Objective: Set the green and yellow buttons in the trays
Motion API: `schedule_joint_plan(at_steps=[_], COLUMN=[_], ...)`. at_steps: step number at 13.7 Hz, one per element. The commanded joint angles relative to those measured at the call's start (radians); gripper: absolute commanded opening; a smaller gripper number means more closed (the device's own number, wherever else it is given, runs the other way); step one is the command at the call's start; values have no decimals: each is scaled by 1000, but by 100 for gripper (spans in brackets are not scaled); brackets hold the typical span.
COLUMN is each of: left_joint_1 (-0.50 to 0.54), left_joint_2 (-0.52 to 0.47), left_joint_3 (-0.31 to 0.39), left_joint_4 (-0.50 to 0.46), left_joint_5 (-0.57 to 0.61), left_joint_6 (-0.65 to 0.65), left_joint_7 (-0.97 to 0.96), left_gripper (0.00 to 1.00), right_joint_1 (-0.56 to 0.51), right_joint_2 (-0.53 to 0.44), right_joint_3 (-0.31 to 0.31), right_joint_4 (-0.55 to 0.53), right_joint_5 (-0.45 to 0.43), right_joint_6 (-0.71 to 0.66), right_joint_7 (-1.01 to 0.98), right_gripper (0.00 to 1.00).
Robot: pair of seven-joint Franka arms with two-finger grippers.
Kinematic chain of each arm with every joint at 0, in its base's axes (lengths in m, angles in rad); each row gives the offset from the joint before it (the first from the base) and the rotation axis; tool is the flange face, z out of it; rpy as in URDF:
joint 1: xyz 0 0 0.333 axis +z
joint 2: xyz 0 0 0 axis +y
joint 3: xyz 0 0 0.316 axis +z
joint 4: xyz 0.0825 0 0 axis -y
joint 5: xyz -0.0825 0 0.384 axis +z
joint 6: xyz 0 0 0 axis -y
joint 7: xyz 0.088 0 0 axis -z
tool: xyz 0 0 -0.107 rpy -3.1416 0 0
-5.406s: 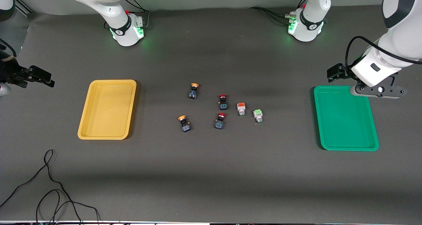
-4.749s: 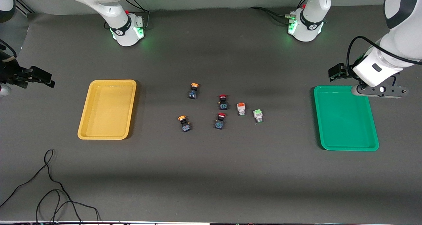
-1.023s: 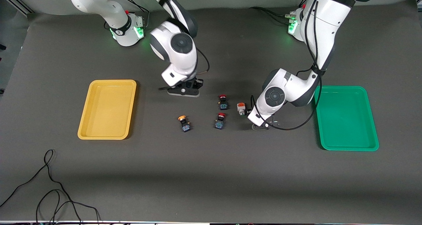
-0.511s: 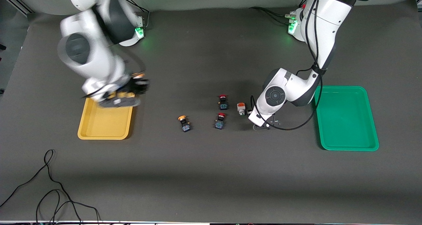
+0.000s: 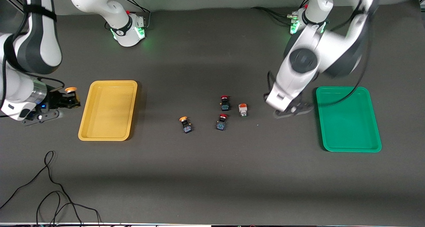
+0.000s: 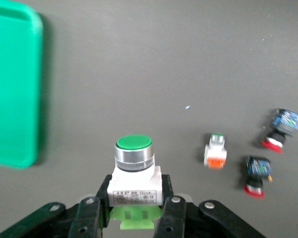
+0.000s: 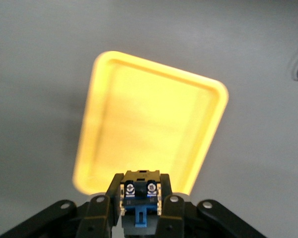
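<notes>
Two buttons have left the table since a second ago: one green-capped button (image 6: 133, 171) is now pinched in the left gripper (image 6: 134, 210), lifted over bare mat just beside the green tray (image 5: 348, 119), and one yellow-capped button (image 5: 70, 90) is pinched in the right gripper (image 5: 63, 102), which has swung past the yellow tray (image 5: 108, 110) and hangs over the mat toward the right arm's end of the table (overshot, it seems). Both pickups look done; what is left for each is to come over its tray and let go. A second yellow-capped button (image 5: 185, 124) lies on the mat between the trays, untouched. Beside it, toward the left arm's end, sit two red-capped buttons (image 5: 223, 112), neither of them wanted, and a green-capped white one (image 5: 243, 109) with an orange base. Nothing stands between either gripper and its tray; a loose black cable (image 5: 53, 193) lies nearer the front camera, well apart
</notes>
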Motion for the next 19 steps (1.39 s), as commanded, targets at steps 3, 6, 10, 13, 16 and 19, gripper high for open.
schedule_joint_plan(at_steps=[3,6,10,13,16,19], left_joint_1=[179,394,598,666,734,755], left_joint_2=[2,-1,2,6,19,83], left_joint_3=[-1,2,1,2,2,2], left_joint_4=[266,263,133,-54,-284,-415], left_joint_5=[7,26,73,79,82,81], left_joint_6=[-312,-306,-125,117,428,640], left_joint_7=[273,644,936,1021,1073,1059], left_gripper=[0,0,0,0,0,0], right_joint_1=[-11,-14,-12,-15,-14,-6], right_joint_2=[16,109,251,327,354,328], right_joint_3=[-86,-83,-75,-42,-31,-35], right_joint_4=[-327,-353,-350,-350,-346,-303], right_joint_5=[2,63,354,505,562,565], right_joint_6=[453,537,557,555,541,457], right_joint_7=[-150,-166,-352,-409,-400,-360], right_gripper=[20,20,20,20,62,100])
